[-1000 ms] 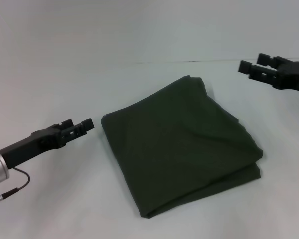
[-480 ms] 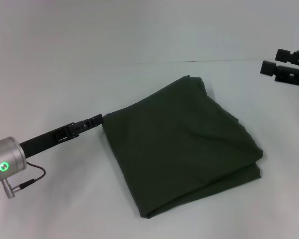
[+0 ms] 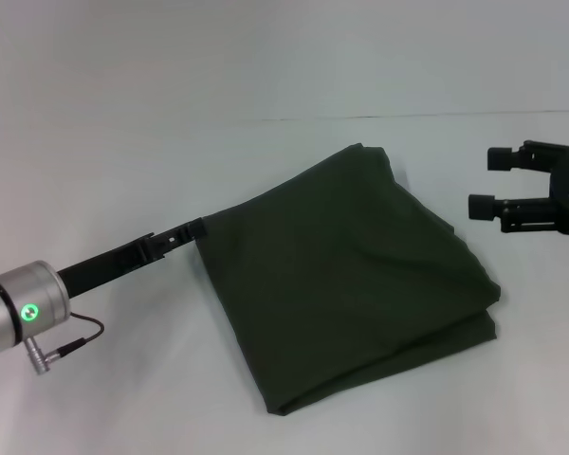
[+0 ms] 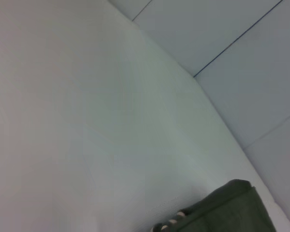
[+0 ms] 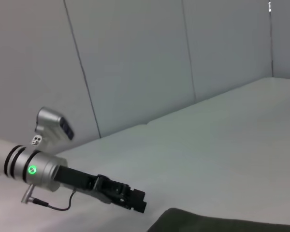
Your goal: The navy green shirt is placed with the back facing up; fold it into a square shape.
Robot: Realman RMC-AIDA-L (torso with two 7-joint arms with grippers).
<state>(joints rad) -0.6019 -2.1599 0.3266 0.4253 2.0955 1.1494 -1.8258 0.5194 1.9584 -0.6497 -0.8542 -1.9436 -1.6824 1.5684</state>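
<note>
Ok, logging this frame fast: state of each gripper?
Left gripper: at the navy green shirt's corner, fingers untellable.
Right gripper: open, empty.

a pale table (image 3: 123,152) meets grey wall panels (image 5: 135,58), with thin dark seams between the panels.

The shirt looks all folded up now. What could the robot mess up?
The left gripper sits right at the corner of the folded shirt. If it nudges or snags that corner, the top layer might slide and spoil the square. The right gripper hangs open beside the shirt's far side, apart from it; swinging low across, it might drag the layers, which already sit a bit uneven at that edge.
</note>
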